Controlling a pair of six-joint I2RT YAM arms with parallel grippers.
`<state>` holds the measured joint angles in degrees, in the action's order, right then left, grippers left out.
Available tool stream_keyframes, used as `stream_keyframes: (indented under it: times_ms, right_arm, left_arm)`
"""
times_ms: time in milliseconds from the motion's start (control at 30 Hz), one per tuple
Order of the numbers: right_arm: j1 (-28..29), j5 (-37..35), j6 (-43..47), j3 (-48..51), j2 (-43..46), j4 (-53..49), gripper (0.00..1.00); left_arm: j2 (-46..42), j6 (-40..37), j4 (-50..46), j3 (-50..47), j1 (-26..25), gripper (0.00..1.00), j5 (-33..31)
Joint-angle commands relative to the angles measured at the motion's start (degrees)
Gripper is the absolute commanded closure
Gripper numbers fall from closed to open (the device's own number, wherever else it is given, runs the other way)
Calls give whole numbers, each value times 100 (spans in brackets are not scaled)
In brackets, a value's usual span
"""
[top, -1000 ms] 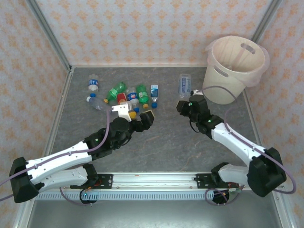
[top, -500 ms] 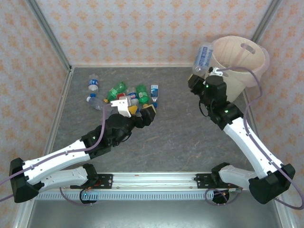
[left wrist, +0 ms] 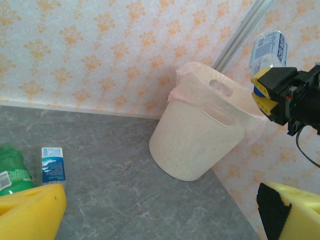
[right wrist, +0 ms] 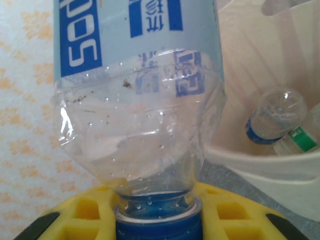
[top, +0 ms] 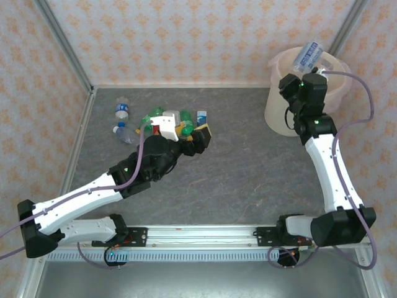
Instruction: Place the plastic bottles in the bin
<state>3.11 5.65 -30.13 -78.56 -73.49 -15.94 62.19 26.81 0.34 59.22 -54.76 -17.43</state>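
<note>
Left hand (top: pixel 185 130) is hovering with its fingers wide apart at the cluster of loose bottles (top: pixel 124 112) lying on the grey tabletop (top: pixel 248 174), centre left of the top view. At the upper right, the right hand (top: pixel 307 69) is clamping a clear blue-labelled bottle (top: pixel 308 53) by its blue cap, base up, above the rim of the bin (top: pixel 277 108). Two other bottles (right wrist: pixel 275 117) are lying inside the bin.

Right wrist view: held bottle (right wrist: pixel 140 125) cut off by top edge, cap (right wrist: pixel 160 227) half buried between yellow pads (right wrist: pixel 235 210); bin (right wrist: pixel 260 165) runs off right edge. Top view: left end effector (top: pixel 185 129) covers part of bottle pile (top: pixel 122 112), count unreadable. Left wrist view: green bottle (left wrist: pixel 10 172) clipped at left edge.
</note>
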Motion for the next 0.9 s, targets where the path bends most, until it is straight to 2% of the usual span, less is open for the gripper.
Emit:
stream_keyframes:
  times_ms: [0, 133, 367, 433, 500, 633, 667, 867]
  right_arm:
    - [-303, 361, -229, -428, -252, 38, 78]
    - [-616, 620, -370, -838, -743, 13, 78]
    - [-741, 839, -299, -1587, -1424, -184, 74]
    - [-751, 824, -274, -1686, -1499, -216, 67]
    - [-751, 824, -269, -1713, -1513, -211, 52]
    - [-751, 757, -212, -1655, -1420, -151, 41]
    - [-751, 752, -180, -1657, -1409, -159, 35]
    - [-744, 959, -28, -1364, -1078, -102, 30]
  left_arm:
    - [172, -399, -144, 322, 5, 1, -146]
    - [451, -527, -156, 522, 105, 1, -37]
    - [640, -455, -57, 586, 453, 1, 238]
    - [652, -370, -73, 569, 578, 1, 332]
    - [658, -291, -81, 547, 671, 1, 422]
    - [680, -221, -103, 538, 773, 1, 544]
    - [695, -214, -111, 546, 783, 1, 560]
    - [816, -178, -149, 625, 834, 1, 604]
